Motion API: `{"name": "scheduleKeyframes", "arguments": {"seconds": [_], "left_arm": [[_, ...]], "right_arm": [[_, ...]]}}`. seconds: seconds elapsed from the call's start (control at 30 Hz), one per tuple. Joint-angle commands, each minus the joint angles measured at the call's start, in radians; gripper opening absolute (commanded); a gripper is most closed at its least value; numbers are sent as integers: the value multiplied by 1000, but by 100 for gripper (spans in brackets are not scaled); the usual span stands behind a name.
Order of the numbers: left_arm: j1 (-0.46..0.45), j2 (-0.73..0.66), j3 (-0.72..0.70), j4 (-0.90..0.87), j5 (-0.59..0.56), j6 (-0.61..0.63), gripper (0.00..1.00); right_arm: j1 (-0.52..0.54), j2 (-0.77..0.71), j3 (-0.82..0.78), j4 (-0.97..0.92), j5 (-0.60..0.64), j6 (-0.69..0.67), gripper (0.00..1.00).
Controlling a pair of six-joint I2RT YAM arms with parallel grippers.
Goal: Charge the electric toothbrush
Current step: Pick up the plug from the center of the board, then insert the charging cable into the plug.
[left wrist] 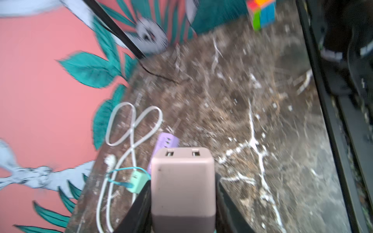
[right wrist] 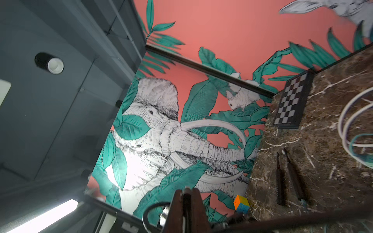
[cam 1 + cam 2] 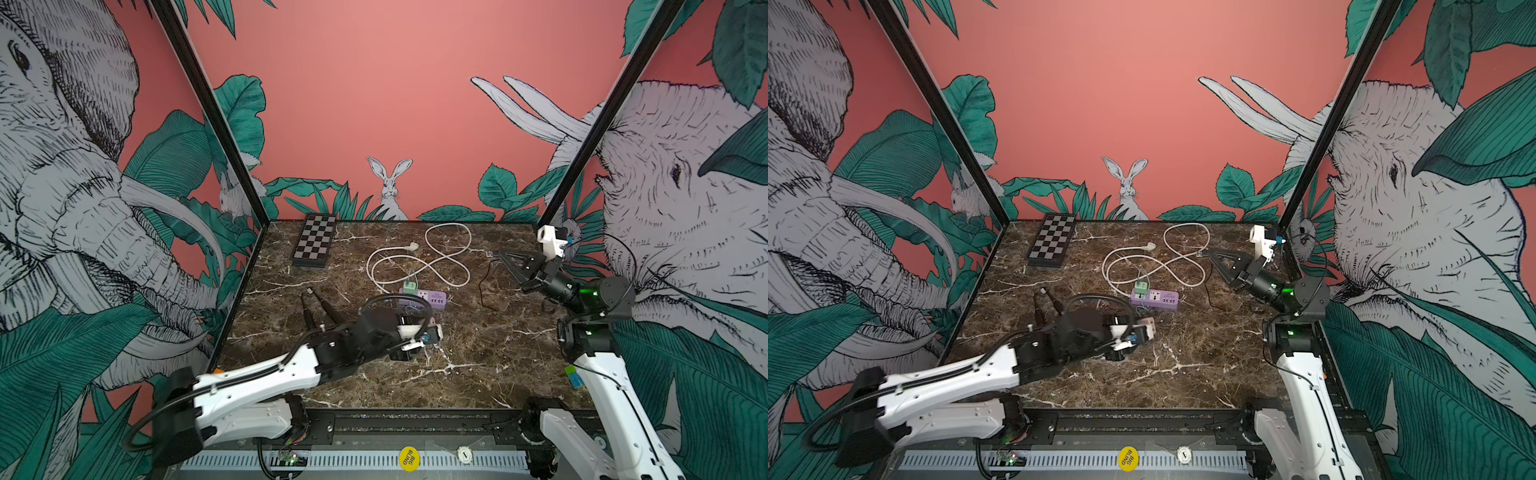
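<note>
nearest you, the left gripper [image 3: 432,334] is clamped on a pink two-port usb adapter [image 1: 181,173], held low over the marble table [image 3: 478,374] with its ports facing away from the wrist. just beyond it, toward the left wall, two dark electric toothbrushes [image 3: 326,306] lie side by side on the table, apart from both grippers, with no cable attached that the views show. a little farther in, a purple power strip [image 3: 430,298] lies flat with a green adapter [image 3: 410,286] already plugged into it, and a white cable [image 3: 449,249] loops on the table behind. off to the right, the right gripper [image 3: 498,255] hovers with its jaws closed, apparently pinching the plug end of a thin black cable [image 3: 481,291] that trails down to the table. a chessboard [image 3: 314,247] sits at the far edge. you look to be early on: the pink adapter is not yet in the strip, the black cable is not in the adapter, and neither toothbrush is connected.
</note>
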Motion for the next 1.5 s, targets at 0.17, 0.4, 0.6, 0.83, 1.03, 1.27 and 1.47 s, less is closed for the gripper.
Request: {"name": "scheduleKeyframes", "arguments": {"seconds": [0.17, 0.4, 0.6, 0.83, 1.03, 1.27, 1.47], "left_arm": [[63, -176, 23, 2, 260, -60, 0], [93, -228, 100, -58, 514, -193, 0], [94, -236, 117, -115, 647, -209, 0], [100, -221, 118, -141, 705, -146, 0], [120, -199, 134, -131, 746, -159, 0], [125, -182, 120, -96, 693, -133, 0], [137, -146, 121, -94, 695, -111, 0]], "right_arm": [[235, -102, 63, 22, -170, -262, 0], [311, -133, 105, -137, -204, -409, 0], [339, -123, 126, -175, -208, -447, 0], [348, -103, 136, -223, -207, -498, 0], [355, -115, 139, -375, -207, -645, 0], [356, -105, 139, -558, -174, -785, 0], [359, -127, 92, -526, -147, -824, 0]]}}
